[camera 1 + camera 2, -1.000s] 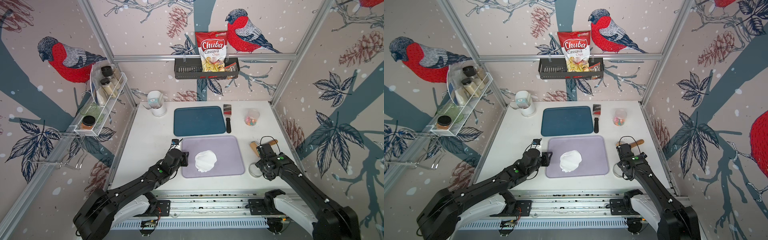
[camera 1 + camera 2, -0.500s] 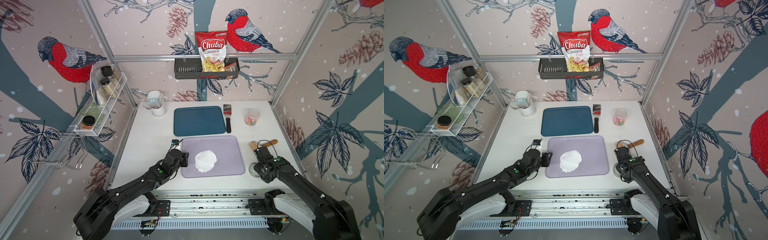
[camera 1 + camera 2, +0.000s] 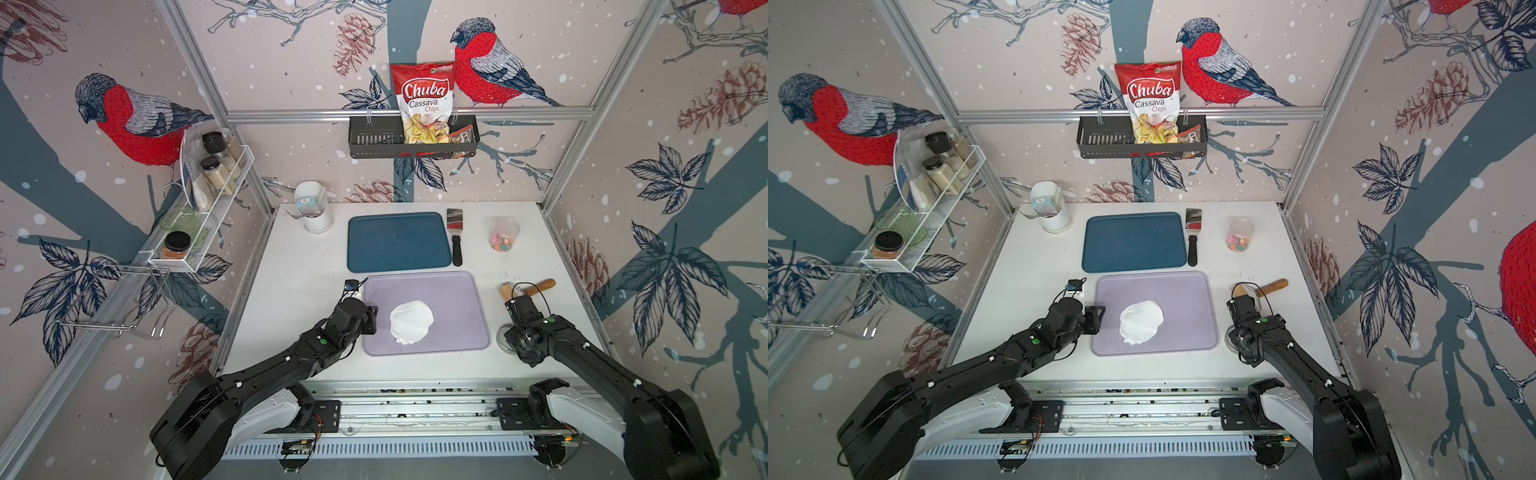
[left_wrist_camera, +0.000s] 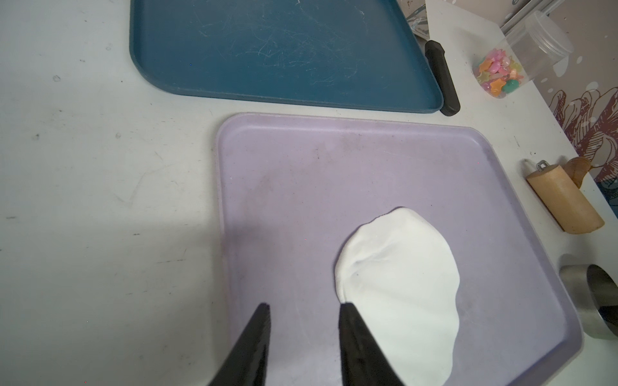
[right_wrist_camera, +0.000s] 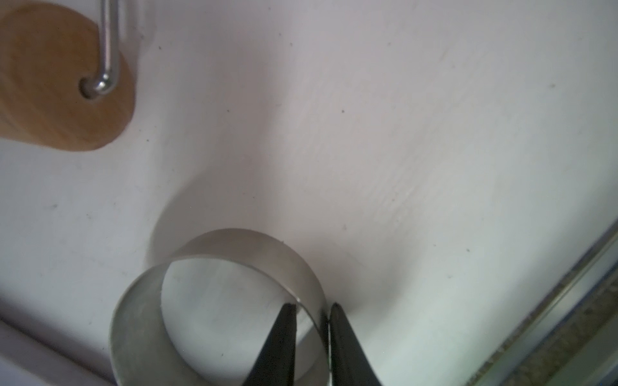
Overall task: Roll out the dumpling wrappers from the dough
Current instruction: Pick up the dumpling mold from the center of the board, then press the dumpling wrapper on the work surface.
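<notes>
The dough (image 3: 411, 322) (image 3: 1141, 322) (image 4: 398, 284) is a flattened white mass lying on the lilac tray (image 3: 457, 299) (image 4: 301, 200). No dumpling wrappers are in view. My left gripper (image 4: 302, 304) (image 3: 372, 319) is open and empty at the tray's left edge, one fingertip just short of the dough. Right of the tray, my right gripper (image 5: 312, 304) is closing on the wall of the metal ring cutter (image 5: 261, 247) (image 3: 502, 337) (image 4: 595, 300), one finger inside the ring and one outside. In both top views the right wrist hides most of the ring.
A wooden rolling pin (image 3: 528, 288) (image 5: 50, 83) lies just behind the right gripper. Further back are a blue tray (image 3: 399, 241), a spatula (image 3: 456, 237), a jar of coloured beads (image 3: 503, 235) and a white cup (image 3: 316, 212). The table's front edge (image 5: 551, 317) runs close by the ring.
My right gripper has come forward from the rolling pin down onto the ring cutter, and its jaws are closing on the ring's wall. The left arm and the dough have not moved.
</notes>
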